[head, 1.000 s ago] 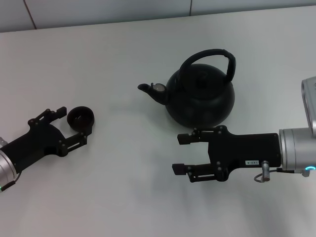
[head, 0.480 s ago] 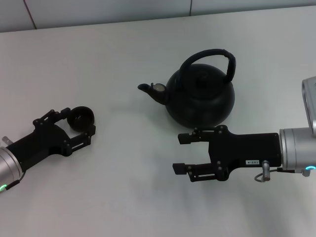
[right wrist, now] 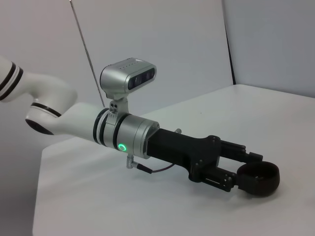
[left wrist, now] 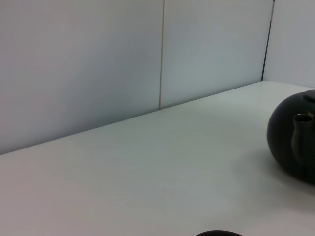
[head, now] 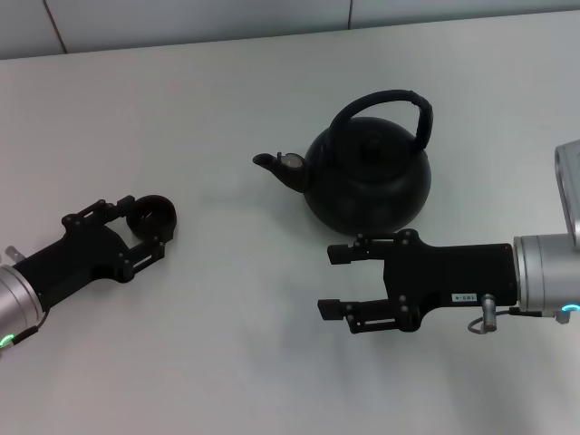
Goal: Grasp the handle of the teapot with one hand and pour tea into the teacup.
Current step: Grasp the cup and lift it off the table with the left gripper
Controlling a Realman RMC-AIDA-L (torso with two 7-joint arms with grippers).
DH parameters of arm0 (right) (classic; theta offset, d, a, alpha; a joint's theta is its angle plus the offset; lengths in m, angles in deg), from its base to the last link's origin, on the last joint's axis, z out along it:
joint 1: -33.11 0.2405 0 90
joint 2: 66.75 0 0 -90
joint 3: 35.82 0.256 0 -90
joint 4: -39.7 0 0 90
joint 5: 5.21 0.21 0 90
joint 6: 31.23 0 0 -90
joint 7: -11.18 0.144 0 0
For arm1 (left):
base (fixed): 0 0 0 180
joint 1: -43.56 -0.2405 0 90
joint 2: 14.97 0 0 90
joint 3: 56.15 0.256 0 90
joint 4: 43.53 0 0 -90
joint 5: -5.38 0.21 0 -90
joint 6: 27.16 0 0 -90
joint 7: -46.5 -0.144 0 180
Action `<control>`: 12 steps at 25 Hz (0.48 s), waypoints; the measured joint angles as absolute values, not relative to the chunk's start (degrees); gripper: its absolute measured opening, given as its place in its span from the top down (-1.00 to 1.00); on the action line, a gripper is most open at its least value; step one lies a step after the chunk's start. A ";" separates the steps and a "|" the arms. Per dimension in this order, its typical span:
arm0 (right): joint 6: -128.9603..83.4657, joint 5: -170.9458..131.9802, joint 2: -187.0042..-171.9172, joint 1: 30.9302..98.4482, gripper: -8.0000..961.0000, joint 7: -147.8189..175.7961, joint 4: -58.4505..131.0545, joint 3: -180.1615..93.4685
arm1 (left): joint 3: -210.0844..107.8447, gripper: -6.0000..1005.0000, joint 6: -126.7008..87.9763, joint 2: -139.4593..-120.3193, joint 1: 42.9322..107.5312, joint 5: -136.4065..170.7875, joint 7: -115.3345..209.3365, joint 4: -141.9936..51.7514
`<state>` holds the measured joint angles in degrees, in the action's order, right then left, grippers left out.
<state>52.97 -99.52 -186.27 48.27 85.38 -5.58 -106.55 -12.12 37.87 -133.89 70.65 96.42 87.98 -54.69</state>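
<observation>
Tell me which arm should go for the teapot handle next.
Right, probably. The right gripper is open, empty and just in front of the teapot, near its handle. The left gripper is far off, closing on the teacup.

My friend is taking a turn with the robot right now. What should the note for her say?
Left gripper: fingers on either side of the teacup; cannot tell if it grips.
Right gripper: open, empty, just in front of the teapot.
Teapot upright on the table, spout toward the cup.
Handle arches on top, untouched.
Done: left gripper placed at the cup.
Left: grasp the handle, lift, pour tea into the cup.
</observation>
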 joint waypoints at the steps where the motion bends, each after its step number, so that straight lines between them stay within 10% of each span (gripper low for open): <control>1: 52.97 -99.52 -186.27 48.25 -0.56 85.37 -5.57 -106.51 | -12.12 -0.50 38.05 -133.89 70.70 96.55 88.07 -54.69; 12: 53.24 -99.52 -186.31 48.18 -0.56 85.35 -5.56 -106.60 | -9.90 -0.37 40.94 -134.02 72.65 96.71 88.50 -53.27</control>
